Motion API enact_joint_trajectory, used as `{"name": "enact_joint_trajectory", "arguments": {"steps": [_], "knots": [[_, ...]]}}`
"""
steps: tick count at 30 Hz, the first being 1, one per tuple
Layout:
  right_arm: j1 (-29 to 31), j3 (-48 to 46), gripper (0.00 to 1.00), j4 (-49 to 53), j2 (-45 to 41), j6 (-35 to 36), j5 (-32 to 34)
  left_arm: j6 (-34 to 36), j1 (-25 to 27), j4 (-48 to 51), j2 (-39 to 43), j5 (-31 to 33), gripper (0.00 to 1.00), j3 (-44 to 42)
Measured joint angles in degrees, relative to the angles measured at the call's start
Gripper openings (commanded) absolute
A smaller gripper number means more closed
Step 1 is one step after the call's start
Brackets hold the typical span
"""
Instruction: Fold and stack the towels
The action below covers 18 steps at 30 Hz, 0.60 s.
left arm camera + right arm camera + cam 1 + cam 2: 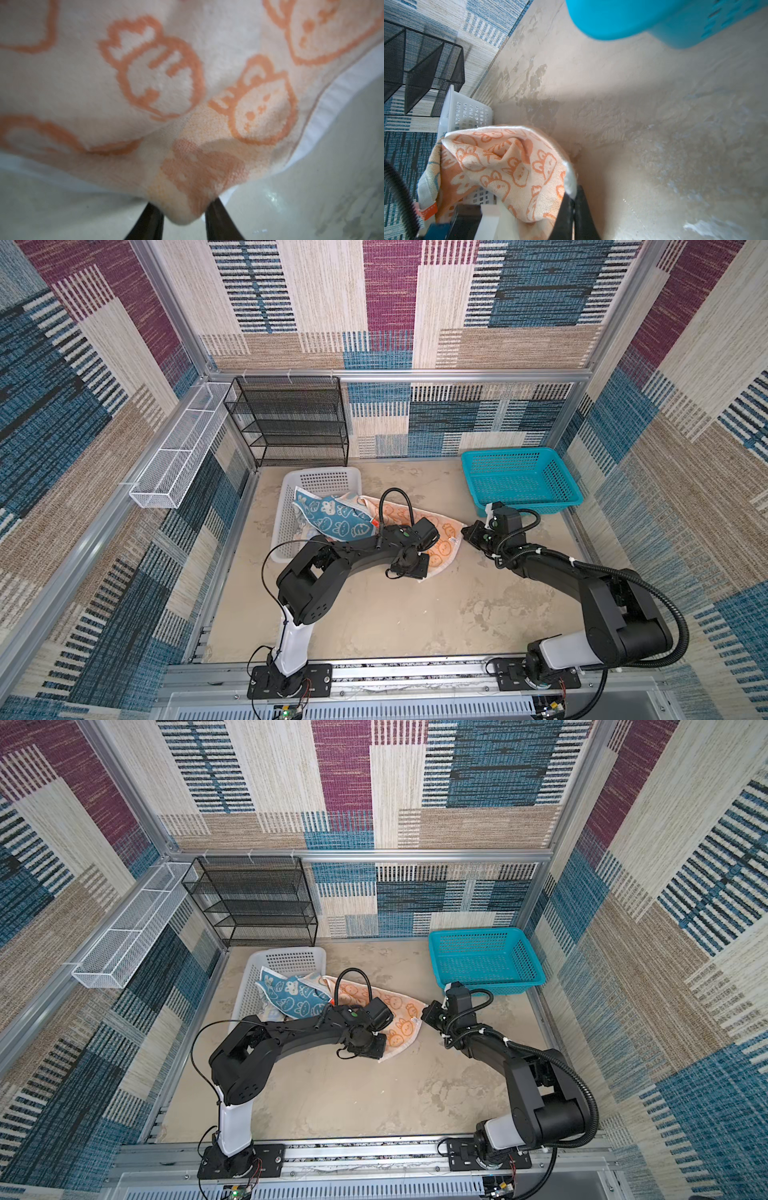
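A: Which step is in hand?

B: Spreading the first cloth, it seems; the orange towel (pixel 446 541) lies rumpled on the counter (pixel 395 614), one end against the white basket (pixel 328 479); the left hand (pixel 185 202) is closing on it, not yet gripping; the right hand (pixel 573 197) is clenched on an edge.

A: And next?

B: Probably both hands draw the cloth clear of the basket and lay it flat, ready to fold.

A: The count?

B: Two towels show, the orange one and a blue towel (pixel 332 522) in the white basket; a third cannot be made out; two baskets, counting the teal basket (pixel 519 464); one black wire rack (pixel 291 418); one white wire tray (pixel 174 456); two hands.
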<state>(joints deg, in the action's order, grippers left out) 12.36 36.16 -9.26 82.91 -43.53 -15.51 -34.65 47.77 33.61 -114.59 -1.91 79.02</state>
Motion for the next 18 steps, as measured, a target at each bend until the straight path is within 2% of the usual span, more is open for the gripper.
{"name": "enact_joint_trajectory", "arguments": {"steps": [5,11,13,18], "knots": [[1.29,-0.87,0.00,-1.46,0.35,-1.51,-0.61,2.23,-5.75,1.95,-2.58,1.57,0.25,4.68],[5.03,0.61,0.00,-2.47,3.72,-4.04,-0.37,5.68,-7.87,4.13,-4.90,2.93,0.44,11.10],[5.64,1.70,0.00,-2.93,4.87,-4.46,-0.33,6.23,-7.50,4.20,-4.04,2.84,0.51,9.84],[5.81,2.73,0.00,-3.43,6.67,-5.20,0.22,6.19,-6.62,4.66,0.94,1.51,0.57,1.09]]}}
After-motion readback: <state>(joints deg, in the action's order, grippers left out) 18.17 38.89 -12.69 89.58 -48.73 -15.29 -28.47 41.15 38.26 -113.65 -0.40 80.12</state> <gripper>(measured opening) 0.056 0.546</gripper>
